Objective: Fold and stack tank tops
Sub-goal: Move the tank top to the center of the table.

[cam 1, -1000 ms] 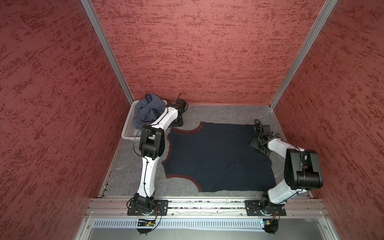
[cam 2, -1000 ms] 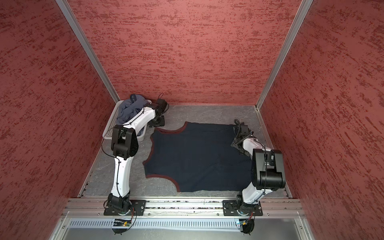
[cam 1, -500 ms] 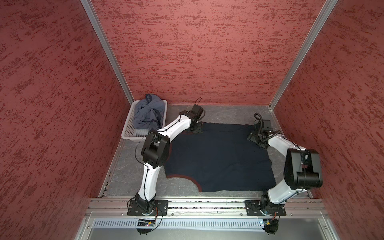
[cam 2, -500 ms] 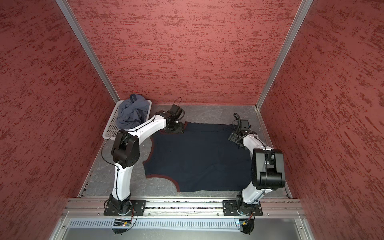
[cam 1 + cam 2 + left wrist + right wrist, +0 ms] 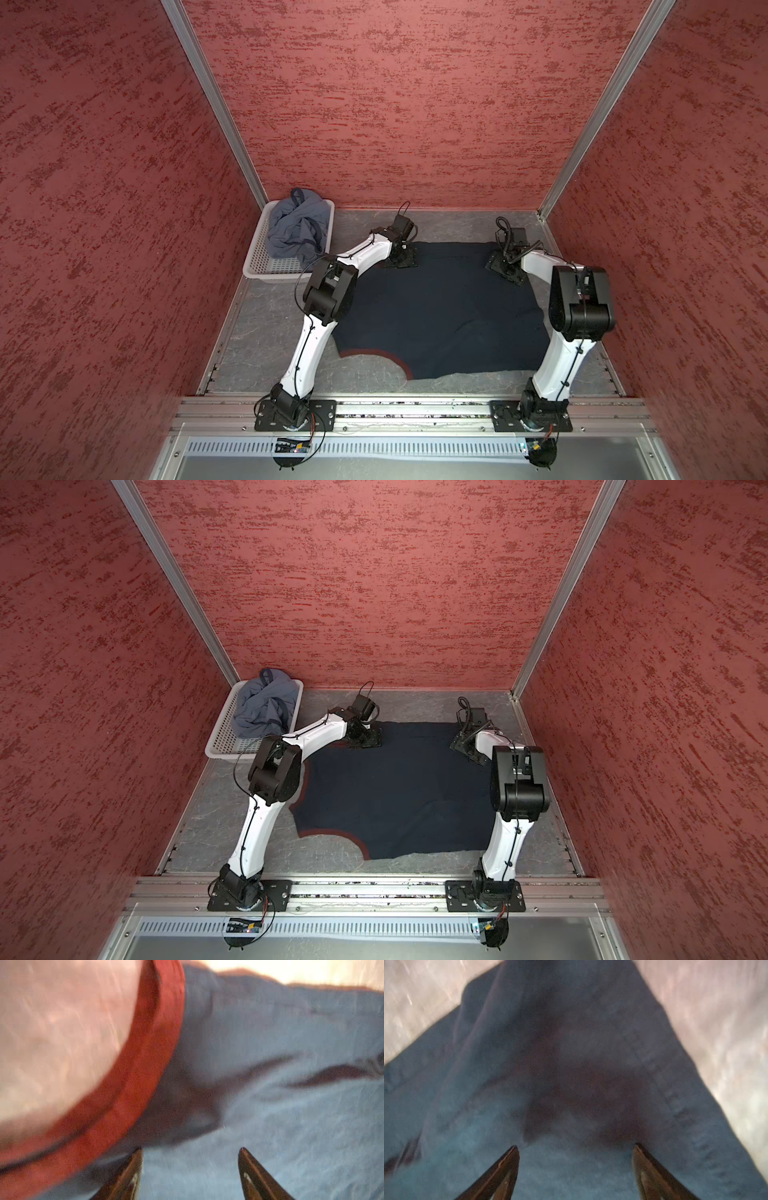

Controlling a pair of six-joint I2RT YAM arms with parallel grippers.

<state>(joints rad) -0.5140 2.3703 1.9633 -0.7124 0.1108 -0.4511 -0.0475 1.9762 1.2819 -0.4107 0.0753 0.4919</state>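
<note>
A dark navy tank top [image 5: 440, 316] with maroon trim [image 5: 374, 353] lies spread on the grey table in both top views [image 5: 399, 796]. My left gripper [image 5: 401, 259] is low over its far edge, left of centre. In the left wrist view it [image 5: 191, 1150] is open over the cloth, with a maroon-trimmed edge [image 5: 145, 1064] beside it. My right gripper [image 5: 505, 268] is at the far right corner of the top. It [image 5: 575, 1146] is open, with only navy cloth [image 5: 571, 1064] below. A slate blue-grey tank top [image 5: 297, 228] lies crumpled in the basket.
A white perforated basket [image 5: 259, 266] stands at the back left corner, against the red wall. Red textured walls close in the table on three sides. The arms' base rail [image 5: 415, 409] runs along the front edge. Bare grey table [image 5: 266, 332] shows left of the navy top.
My left arm has swung right, from beside the basket to the far edge of the navy top. My right gripper has shifted a little toward the back, at the top's right corner.
</note>
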